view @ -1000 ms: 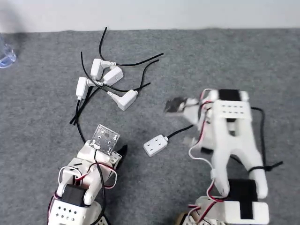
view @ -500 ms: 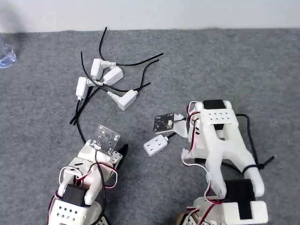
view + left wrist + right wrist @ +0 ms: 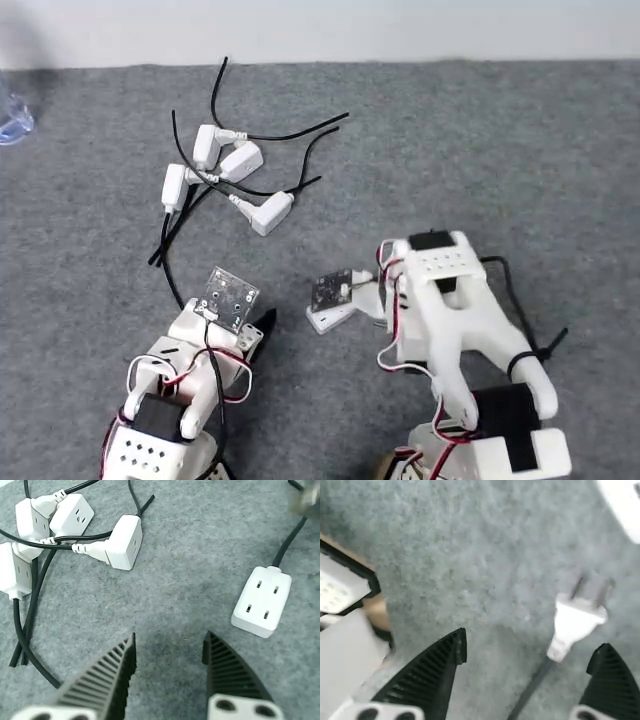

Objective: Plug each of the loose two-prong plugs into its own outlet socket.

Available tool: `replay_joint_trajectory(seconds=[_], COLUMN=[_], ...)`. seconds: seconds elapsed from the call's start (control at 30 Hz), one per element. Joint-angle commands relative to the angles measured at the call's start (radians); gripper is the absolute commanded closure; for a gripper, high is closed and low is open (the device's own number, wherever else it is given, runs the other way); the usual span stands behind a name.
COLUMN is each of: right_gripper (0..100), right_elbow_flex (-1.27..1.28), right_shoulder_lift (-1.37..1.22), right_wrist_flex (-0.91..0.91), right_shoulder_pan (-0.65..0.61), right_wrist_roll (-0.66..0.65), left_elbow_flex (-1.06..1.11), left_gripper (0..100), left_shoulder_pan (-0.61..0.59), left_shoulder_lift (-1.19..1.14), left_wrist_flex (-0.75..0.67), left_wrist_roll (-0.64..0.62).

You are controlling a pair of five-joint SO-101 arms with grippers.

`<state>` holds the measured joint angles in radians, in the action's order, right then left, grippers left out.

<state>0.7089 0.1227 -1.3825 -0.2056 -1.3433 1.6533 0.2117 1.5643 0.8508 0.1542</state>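
Over the last second the right arm has swung in from the right and down toward the middle of the table. Its wrist camera board now overhangs the white rectangular outlet block [image 3: 326, 319]. The left arm has hardly shifted.

Nearest the robot, the left gripper [image 3: 170, 637] hangs low over the grey carpeted table [image 3: 500, 150] with its jaws spread and nothing between them. The right gripper [image 3: 532, 641] is likewise wide apart and empty. On the carpet between its fingers lies a white two-prong plug on a black cord [image 3: 575, 620], prongs pointing away, touched by neither finger.

Just beyond it, in the left wrist view, the outlet block [image 3: 261, 600] lies flat with both pairs of slots bare.

Farthest off is a tangle of white angular sockets on black cords [image 3: 240, 160]. The nearest of them [image 3: 122, 542] shows open slots too. I cannot make out any loose plugs among those cords.

By my reading three plugs are already in sockets of the tangle, and the loose one is not yet grasped. The right arm looks lined up for picking the remaining loose plug, so its grasp and insertion remain to be done.
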Motion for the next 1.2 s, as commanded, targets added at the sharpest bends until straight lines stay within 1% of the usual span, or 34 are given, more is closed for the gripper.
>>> replay_joint_trajectory(seconds=[0.0, 0.17, 0.23, 0.3, 0.43, 0.47, 0.57, 0.67, 0.73, 0.77, 0.83, 0.93, 1.0, 1.17], right_gripper=[62.3, 62.3, 64.9, 72.2, 95.8, 99.8, 95.3, 95.8, 99.6, 98.9, 99.1, 99.0, 99.0, 99.0], right_elbow_flex=[0.040, 0.092, 0.118, 0.140, 0.164, 0.164, 0.164, 0.161, 0.158, 0.150, 0.110, 0.003, -0.060, -0.092], right_shoulder_lift=[0.030, 0.028, 0.027, 0.027, 0.028, 0.028, 0.031, 0.039, 0.041, 0.041, 0.041, 0.042, 0.068, 0.186], right_wrist_flex=[0.156, 0.283, 0.332, 0.377, 0.423, 0.424, 0.418, 0.415, 0.415, 0.410, 0.354, 0.208, 0.157, 0.153], right_shoulder_pan=[-0.004, 0.022, 0.038, 0.045, 0.045, 0.044, 0.045, 0.044, 0.039, 0.038, 0.038, 0.038, 0.036, 0.007], right_wrist_roll=[0.015, 0.017, 0.015, 0.012, 0.015, 0.015, 0.015, 0.015, 0.015, 0.015, 0.017, 0.020, 0.077, 0.187], left_elbow_flex=[-0.004, -0.004, -0.004, -0.004, -0.004, -0.004, -0.004, -0.004, -0.004, -0.004, -0.004, -0.004, -0.004, -0.004], left_gripper=[79, 79, 79, 79, 79, 79, 79, 79, 79, 79, 79, 79, 79, 79], left_shoulder_pan=[0.009, 0.009, 0.009, 0.009, 0.009, 0.009, 0.009, 0.009, 0.009, 0.009, 0.009, 0.009, 0.009, 0.009], left_shoulder_lift=[0.009, 0.009, 0.009, 0.009, 0.009, 0.009, 0.009, 0.009, 0.009, 0.009, 0.009, 0.009, 0.009, 0.009], left_wrist_flex=[-0.023, -0.025, -0.026, -0.026, -0.026, -0.026, -0.026, -0.026, -0.026, -0.026, -0.026, -0.026, -0.026, -0.026], left_wrist_roll=[-0.003, -0.003, -0.003, -0.003, -0.003, -0.003, -0.003, -0.003, -0.003, -0.003, -0.003, -0.003, -0.003, -0.003])
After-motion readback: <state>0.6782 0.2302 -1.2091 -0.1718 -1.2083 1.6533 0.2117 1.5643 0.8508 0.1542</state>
